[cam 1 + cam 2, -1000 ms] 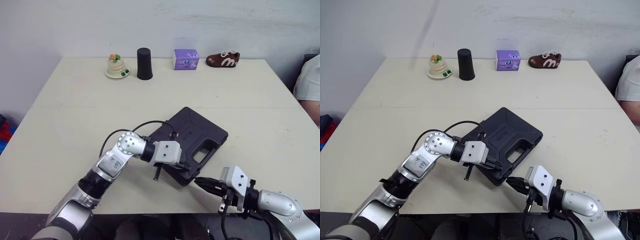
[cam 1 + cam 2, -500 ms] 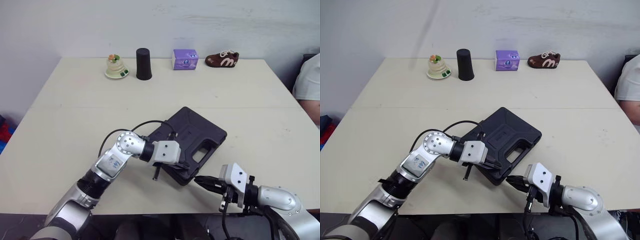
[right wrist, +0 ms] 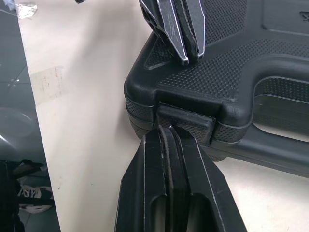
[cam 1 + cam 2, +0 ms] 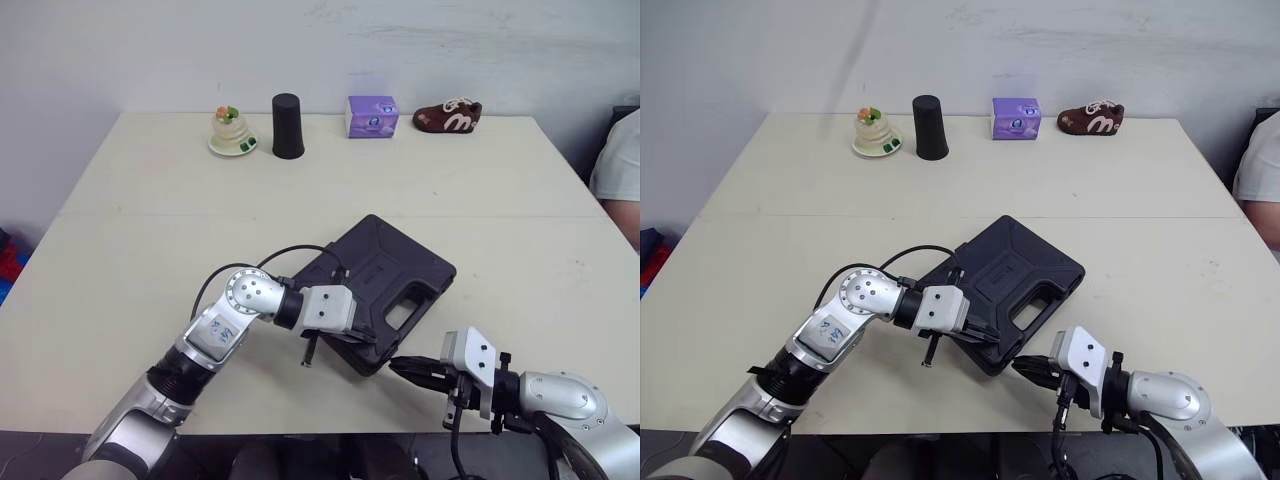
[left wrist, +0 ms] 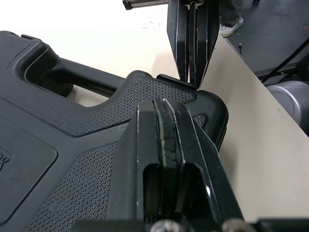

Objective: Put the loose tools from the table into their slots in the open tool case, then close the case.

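Note:
The black tool case lies closed on the table, its handle cutout facing front right. My left gripper is shut, and its fingertips press on the textured lid at the near corner. My right gripper is shut too. Its tips touch the latch on the case's front edge, just below the left gripper. In the left wrist view the right gripper points at that same corner. I see no loose tools on the table.
Along the table's far edge stand a small plate with a figurine, a black cup, a purple box and a brown shoe. A person's white sleeve is at the right edge. A black cable loops beside the case.
The left arm's elbow has sunk slightly. Both grippers stay shut at the case's near corner.

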You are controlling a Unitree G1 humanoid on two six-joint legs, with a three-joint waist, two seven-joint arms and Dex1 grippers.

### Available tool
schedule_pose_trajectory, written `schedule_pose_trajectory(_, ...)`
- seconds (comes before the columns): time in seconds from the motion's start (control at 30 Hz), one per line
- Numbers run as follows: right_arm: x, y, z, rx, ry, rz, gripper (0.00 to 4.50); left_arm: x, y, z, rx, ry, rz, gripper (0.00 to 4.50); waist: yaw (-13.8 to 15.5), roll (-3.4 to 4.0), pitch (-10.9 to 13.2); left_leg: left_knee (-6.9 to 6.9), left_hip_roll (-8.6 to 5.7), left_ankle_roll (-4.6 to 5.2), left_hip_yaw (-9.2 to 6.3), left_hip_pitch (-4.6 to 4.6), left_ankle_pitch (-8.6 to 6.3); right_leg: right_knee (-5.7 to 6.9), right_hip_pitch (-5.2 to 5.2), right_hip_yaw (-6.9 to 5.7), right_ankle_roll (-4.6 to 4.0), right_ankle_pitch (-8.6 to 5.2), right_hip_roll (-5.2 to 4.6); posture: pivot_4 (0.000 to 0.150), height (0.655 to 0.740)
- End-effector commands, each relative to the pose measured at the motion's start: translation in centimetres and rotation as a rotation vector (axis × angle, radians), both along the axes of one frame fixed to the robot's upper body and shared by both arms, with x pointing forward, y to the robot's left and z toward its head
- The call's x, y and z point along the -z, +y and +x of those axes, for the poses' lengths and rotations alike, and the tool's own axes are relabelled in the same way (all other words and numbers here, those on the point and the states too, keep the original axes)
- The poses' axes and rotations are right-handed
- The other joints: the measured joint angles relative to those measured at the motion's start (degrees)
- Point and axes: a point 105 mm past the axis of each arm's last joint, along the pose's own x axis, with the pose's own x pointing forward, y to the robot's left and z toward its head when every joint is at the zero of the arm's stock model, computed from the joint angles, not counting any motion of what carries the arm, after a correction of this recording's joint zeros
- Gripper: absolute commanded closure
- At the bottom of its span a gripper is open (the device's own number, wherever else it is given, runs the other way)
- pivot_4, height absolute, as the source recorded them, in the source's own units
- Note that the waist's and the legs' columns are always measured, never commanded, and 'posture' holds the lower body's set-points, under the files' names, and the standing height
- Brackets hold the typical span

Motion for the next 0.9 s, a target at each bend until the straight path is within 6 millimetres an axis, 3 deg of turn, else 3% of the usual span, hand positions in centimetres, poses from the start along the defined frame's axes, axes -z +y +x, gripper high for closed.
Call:
schedule_pose_trajectory(0.03,-1.4,0.0,0.4,-0.004,-0.076,0.002,4.5,5.6,2.6,0.0,-0.081,0.159,0.201,4.43,0.01,0.0,0.0,0.0,0.0,-0.01,-0.01,0.0,0.0,0.0,0.0,0.0,0.0,0.0,0.0,0.15,0.74)
schedule_pose_trajectory(0.6,-2.2,-0.5,0.6,-0.013,-0.093,-0.015,4.5,5.3,2.1,-0.3,-0.061,0.15,0.185,4.43,0.03,0.02,0.01,-0.04,0.0,-0.25,-0.17,-0.08,-0.14,-0.16,0.02,-0.12,-0.03,-0.02,-0.03,0.15,0.74)
schedule_pose_trajectory(0.7,-2.2,-0.8,0.3,-0.016,-0.084,-0.029,4.5,3.6,1.5,-0.3,-0.023,0.114,0.078,4.43,0.02,0.09,0.06,-0.08,0.0,-0.26,-0.18,-0.1,-0.15,-0.22,0.02,-0.13,-0.04,-0.02,-0.03,0.15,0.74)
schedule_pose_trajectory(0.8,-2.6,-2.0,-0.6,-0.013,-0.068,-0.066,4.5,-2.1,1.5,0.3,0.003,0.016,-0.232,4.43,0.21,0.48,0.31,-0.14,0.0,-0.19,-0.22,-0.16,-0.11,-0.31,-0.08,-0.19,-0.06,-0.05,-0.04,0.15,0.74)
schedule_pose_trajectory(0.87,-2.8,-2.7,-1.0,-0.007,-0.06,-0.089,4.5,-3.8,2.3,0.5,0.007,-0.042,-0.308,4.43,0.51,0.45,0.39,-0.07,-0.06,-0.03,-0.23,-0.72,0.04,-0.07,-0.92,-0.25,0.14,0.07,-0.06,0.15,0.74)
schedule_pose_trajectory(0.9,-3.1,-3.6,-1.2,0.013,-0.054,-0.115,4.5,-4.8,3.4,1.0,-0.021,-0.091,-0.335,4.43,0.6,0.44,0.41,0.11,-0.09,-0.15,-0.33,-1.37,0.12,0.23,-1.6,-0.35,0.98,0.51,-0.04,0.15,0.74)
